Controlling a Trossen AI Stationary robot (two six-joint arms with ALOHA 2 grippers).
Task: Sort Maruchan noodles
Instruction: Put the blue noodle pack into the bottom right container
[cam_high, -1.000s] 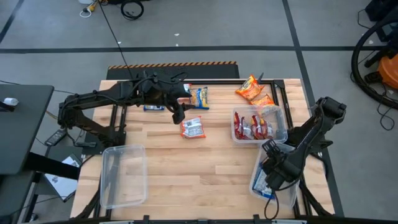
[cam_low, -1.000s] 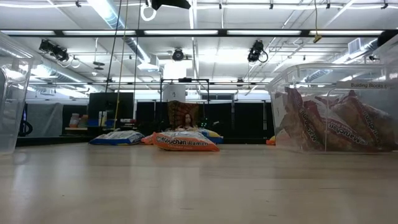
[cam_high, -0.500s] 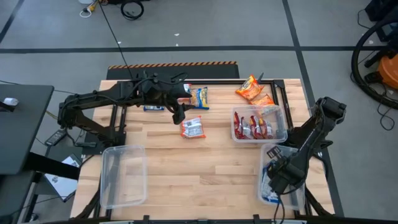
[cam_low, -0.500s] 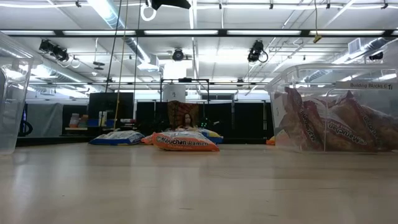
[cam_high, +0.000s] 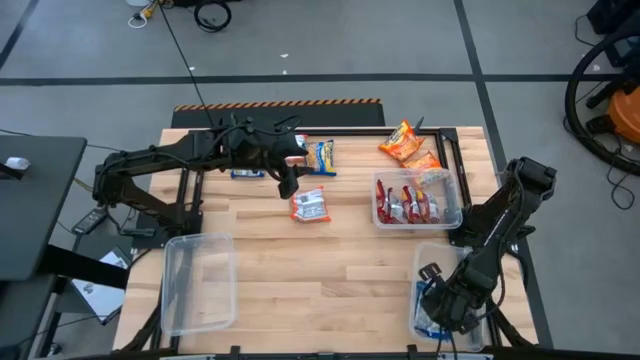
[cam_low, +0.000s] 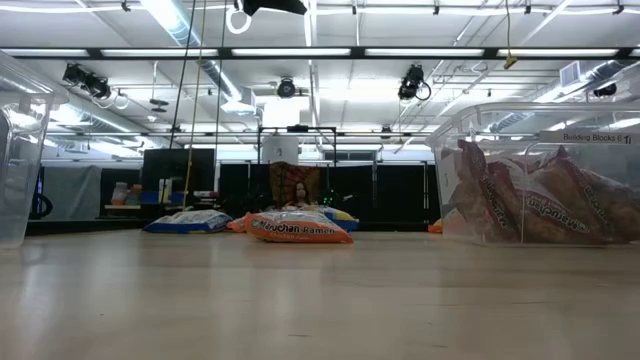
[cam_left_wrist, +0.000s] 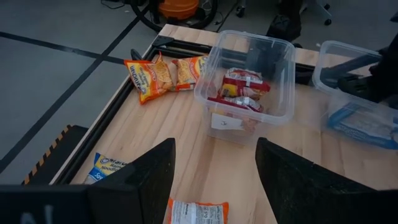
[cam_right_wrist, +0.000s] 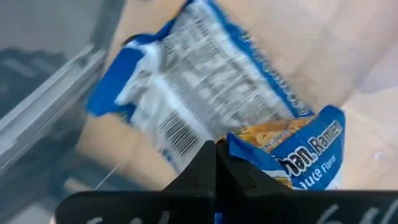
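Right gripper (cam_high: 437, 305) jaws together inside blue-packet bin (cam_high: 419, 262); left gripper (cam_high: 287, 184) jaws apart above red packet (cam_high: 309, 205).

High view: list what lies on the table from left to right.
Empty clear bin → left gripper → red-and-white packet → blue-and-yellow packet → bin of red packets, with the right gripper in the bin nearer the front.

1. We see a wooden worktop (cam_high: 330, 270) with bare planks across its middle.
2. We see an empty clear bin (cam_high: 197, 282) at its front left corner.
3. We see two more clear bins (cam_high: 446, 205) on its right side, one behind the other.
4. We see a grey floor (cam_high: 330, 40) crossed by dark lines.
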